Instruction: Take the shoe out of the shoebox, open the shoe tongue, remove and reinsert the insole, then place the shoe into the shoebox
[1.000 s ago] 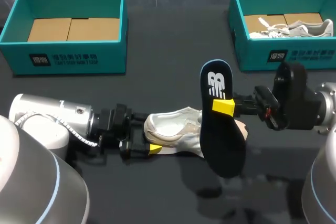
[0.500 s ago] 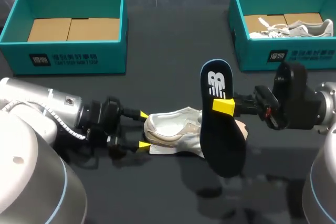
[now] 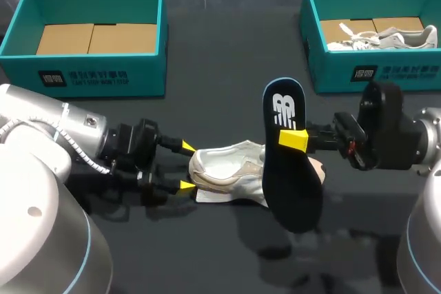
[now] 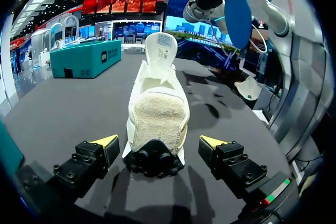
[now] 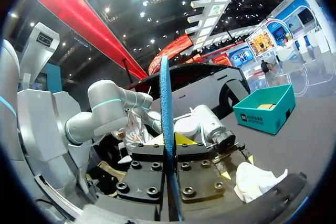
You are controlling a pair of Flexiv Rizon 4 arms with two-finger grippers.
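Observation:
A white shoe (image 3: 227, 173) lies on the dark table with its tongue up. Its heel points at my left gripper (image 3: 186, 166), which is open, a yellow tip on each side of the heel and apart from it. In the left wrist view the shoe (image 4: 157, 111) lies straight ahead between the open fingers (image 4: 105, 142). My right gripper (image 3: 295, 140) is shut on a dark blue insole (image 3: 289, 163) and holds it upright above the shoe's toe end. The right wrist view shows the insole (image 5: 165, 124) edge-on between the shut fingers (image 5: 149, 153), with the shoe (image 5: 257, 179) below.
A teal shoebox (image 3: 89, 32) with a bare cardboard floor stands at the back left. A second teal shoebox (image 3: 344, 67) at the back right holds another pale shoe (image 3: 382, 38). The dark table (image 3: 227, 80) runs between them.
My left gripper has drawn back a little to the left and turned, so both yellow tips now flank the heel. The shoe, the insole and the right arm have not moved.

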